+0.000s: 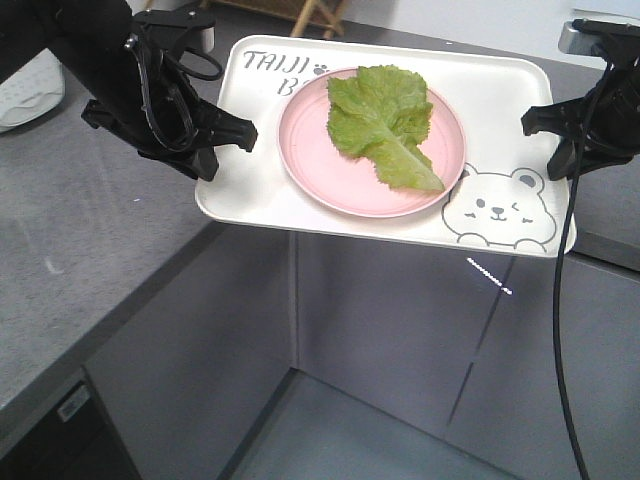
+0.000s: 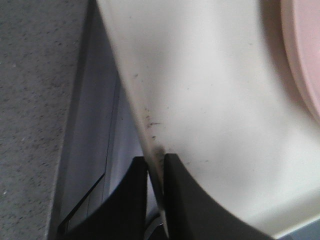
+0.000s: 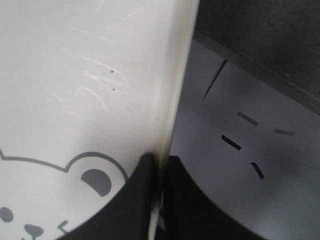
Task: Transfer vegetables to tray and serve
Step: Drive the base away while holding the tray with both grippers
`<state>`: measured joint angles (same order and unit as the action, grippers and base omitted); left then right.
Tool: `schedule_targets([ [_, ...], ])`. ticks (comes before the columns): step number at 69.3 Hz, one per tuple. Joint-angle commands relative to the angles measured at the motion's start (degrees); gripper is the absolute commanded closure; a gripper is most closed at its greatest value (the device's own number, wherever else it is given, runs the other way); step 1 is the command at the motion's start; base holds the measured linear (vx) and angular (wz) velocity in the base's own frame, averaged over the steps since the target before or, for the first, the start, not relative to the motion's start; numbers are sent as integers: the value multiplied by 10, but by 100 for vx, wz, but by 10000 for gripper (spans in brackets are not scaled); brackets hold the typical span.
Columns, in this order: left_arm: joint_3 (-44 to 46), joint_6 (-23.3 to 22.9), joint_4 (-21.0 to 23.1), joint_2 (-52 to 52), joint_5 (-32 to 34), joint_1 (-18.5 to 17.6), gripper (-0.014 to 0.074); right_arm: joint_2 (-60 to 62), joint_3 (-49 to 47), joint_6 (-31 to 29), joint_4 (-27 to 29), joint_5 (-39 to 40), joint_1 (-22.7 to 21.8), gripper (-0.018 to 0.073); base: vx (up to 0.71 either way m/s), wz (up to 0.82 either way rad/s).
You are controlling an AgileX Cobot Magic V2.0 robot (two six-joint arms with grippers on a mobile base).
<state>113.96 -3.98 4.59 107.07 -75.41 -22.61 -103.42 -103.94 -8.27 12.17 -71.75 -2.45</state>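
Note:
The cream-white tray [image 1: 250, 192] with a bear face is held in the air over the gap between the counters. On it rests a round pink plate [image 1: 320, 160] carrying the vegetables, one green lettuce leaf [image 1: 385, 120]. My left gripper [image 1: 240, 135] is shut on the tray's left rim, and my right gripper [image 1: 535, 120] is shut on its right rim. In the left wrist view the black fingers pinch the tray [image 2: 210, 100] edge at the left gripper [image 2: 157, 160], with the plate [image 2: 305, 55] at the far right. The right wrist view shows the right gripper [image 3: 159, 160] clamping the tray [image 3: 90, 75] edge beside the bear's ear.
A grey speckled counter [image 1: 80, 250] runs along the left, and grey cabinet fronts [image 1: 400, 330] stand below the tray. A white object [image 1: 25, 90] lies at the far left. A black cable [image 1: 560, 330] hangs from the right arm. Wooden legs [image 1: 320, 15] show at the top.

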Motion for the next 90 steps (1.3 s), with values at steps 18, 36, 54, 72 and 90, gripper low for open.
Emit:
schedule_targets([
  [18, 22, 13, 69, -34, 37, -17, 602, 34, -16, -21, 64, -18, 10, 565, -2, -37],
  [36, 22, 13, 69, -34, 37, -17, 602, 34, -16, -21, 64, -18, 10, 565, -2, -35],
  [54, 22, 13, 69, -34, 37, -17, 602, 34, -16, -21, 64, -18, 10, 565, -3, -29],
  [72, 22, 13, 69, -34, 37, -17, 602, 34, -16, -21, 64, -18, 10, 565, -3, -22],
  [90, 22, 13, 69, -34, 37, -17, 602, 34, -16, -21, 64, -18, 10, 565, -3, -21],
])
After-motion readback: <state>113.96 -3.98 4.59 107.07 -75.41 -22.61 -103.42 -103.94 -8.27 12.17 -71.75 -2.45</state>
